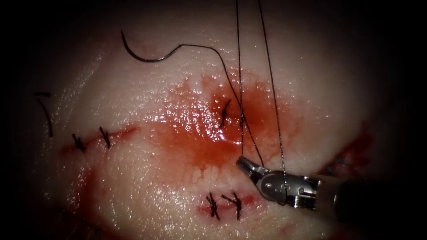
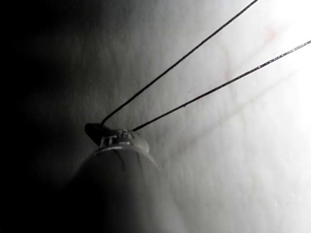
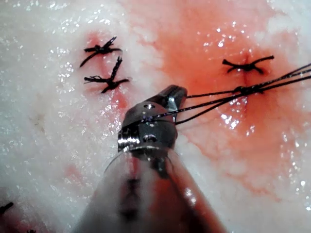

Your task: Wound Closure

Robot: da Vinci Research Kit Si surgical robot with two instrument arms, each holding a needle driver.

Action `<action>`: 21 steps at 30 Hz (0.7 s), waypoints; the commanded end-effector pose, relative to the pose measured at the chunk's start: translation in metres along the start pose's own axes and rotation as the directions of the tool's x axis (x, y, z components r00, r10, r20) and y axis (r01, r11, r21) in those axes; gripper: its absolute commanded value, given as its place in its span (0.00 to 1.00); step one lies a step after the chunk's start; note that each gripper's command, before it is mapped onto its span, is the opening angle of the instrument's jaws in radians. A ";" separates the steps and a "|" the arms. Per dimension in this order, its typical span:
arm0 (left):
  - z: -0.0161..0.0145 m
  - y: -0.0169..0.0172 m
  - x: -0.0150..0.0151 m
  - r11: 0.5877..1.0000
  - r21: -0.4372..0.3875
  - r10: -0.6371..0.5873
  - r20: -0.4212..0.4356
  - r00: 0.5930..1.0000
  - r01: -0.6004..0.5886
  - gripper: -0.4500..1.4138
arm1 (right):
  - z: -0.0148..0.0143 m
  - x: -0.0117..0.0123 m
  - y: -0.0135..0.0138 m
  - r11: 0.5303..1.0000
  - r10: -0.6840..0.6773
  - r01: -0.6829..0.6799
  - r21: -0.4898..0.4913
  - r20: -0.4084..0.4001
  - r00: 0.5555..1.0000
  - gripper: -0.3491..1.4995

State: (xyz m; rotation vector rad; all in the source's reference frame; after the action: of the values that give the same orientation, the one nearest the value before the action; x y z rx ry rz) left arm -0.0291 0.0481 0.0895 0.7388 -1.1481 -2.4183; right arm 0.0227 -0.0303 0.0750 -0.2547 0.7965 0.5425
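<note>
The curved needle (image 1: pixel 135 55) lies free on the tissue (image 1: pixel 147 178) at the upper left, held by neither tool and not in the tissue. Its thread (image 1: pixel 231 84) runs down to a knot (image 1: pixel 242 118) in the red fluid. My right tool (image 1: pixel 247 166) comes in low from the right, its jaws shut on the thread just below that knot; one strand crosses its wrist (image 3: pixel 146 118). Two taut strands (image 1: pixel 271 80) rise out of the top of the picture. They end at my left tool (image 2: pixel 104 131), which is shut on them above the tissue.
Tied stitches sit at the centre (image 1: pixel 224 113), below it as a pair (image 1: pixel 213 205) (image 1: pixel 235 204), and at the left (image 1: pixel 79 143) (image 1: pixel 105 138). A loose cut piece of thread (image 1: pixel 45 113) lies at the far left. Red fluid (image 1: pixel 195 138) pools mid-tissue.
</note>
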 end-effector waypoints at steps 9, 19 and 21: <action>0.0012 -0.0005 -0.0006 1.000 0.012 -0.002 0.012 1.000 0.002 0.00 | -0.0005 -0.0003 -0.0028 0.999 -0.017 0.016 0.039 0.017 1.000 0.00; 0.0008 -0.0003 -0.0004 1.000 0.019 0.000 0.025 1.000 -0.001 0.00 | 0.0001 -0.0012 -0.0028 0.999 -0.025 0.023 0.043 0.033 0.999 0.00; 0.0006 -0.0005 -0.0007 1.000 0.016 -0.001 0.024 1.000 0.000 0.00 | 0.0001 -0.0015 -0.0033 0.997 -0.036 0.033 0.063 0.052 0.998 0.00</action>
State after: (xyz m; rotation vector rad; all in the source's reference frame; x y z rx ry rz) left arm -0.0283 0.0484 0.0895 0.7173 -1.1730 -2.4318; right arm 0.0230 -0.0329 0.0758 -0.1939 0.7438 0.4857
